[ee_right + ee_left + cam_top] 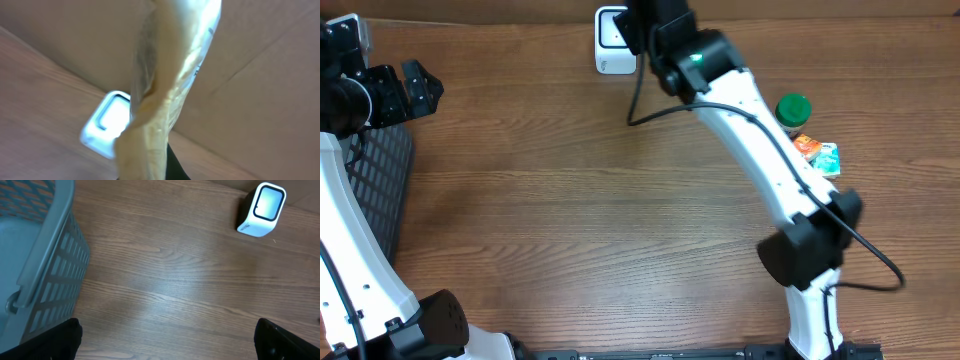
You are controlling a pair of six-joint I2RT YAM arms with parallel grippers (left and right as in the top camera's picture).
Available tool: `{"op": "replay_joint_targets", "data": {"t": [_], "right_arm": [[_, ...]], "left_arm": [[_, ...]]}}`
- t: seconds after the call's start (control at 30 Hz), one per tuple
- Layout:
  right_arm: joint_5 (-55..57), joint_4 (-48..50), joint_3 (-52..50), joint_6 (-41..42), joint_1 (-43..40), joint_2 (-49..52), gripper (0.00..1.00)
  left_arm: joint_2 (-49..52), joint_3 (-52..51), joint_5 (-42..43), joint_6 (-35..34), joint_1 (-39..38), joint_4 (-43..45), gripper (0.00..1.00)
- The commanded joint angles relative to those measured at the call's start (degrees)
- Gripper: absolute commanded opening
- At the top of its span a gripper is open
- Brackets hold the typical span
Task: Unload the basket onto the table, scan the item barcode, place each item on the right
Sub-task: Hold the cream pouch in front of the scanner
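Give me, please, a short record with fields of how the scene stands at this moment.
right end effector: shut on a yellowish plastic packet, held close to the scanner
scanner: white, near the far edge of the table, window bright
left end effector: open, holding nothing, next to the grey basket
waiting items: green-lidded jar and small colourful packets, on the right of the table
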Motion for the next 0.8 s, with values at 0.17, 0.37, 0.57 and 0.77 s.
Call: {"op": "replay_joint_targets", "data": {"t": [0.17, 0.37, 0.57, 0.77], "right_arm": [[18.6, 11.3, 0.8, -18.7, -0.6, 16.3, 0.04], [19.4, 15.5, 0.8, -25.4, 1.1, 21.4, 0.04], [19.5, 17.5, 0.8, -25.5, 2.2, 21.7, 0.04], [20.0, 16.6, 0.8, -25.5, 2.3, 21.7, 0.04]], "left_arm": [[0.2, 0.2, -0.1, 0.7, -0.4, 0.0, 1.00], [0.2, 0.2, -0.2, 0.7, -0.4, 0.0, 1.00], [0.2, 0.2, -0.1, 0.7, -0.4, 0.0, 0.99], [0.2, 0.2, -0.2, 0.7, -0.4, 0.0, 1.00]]}}
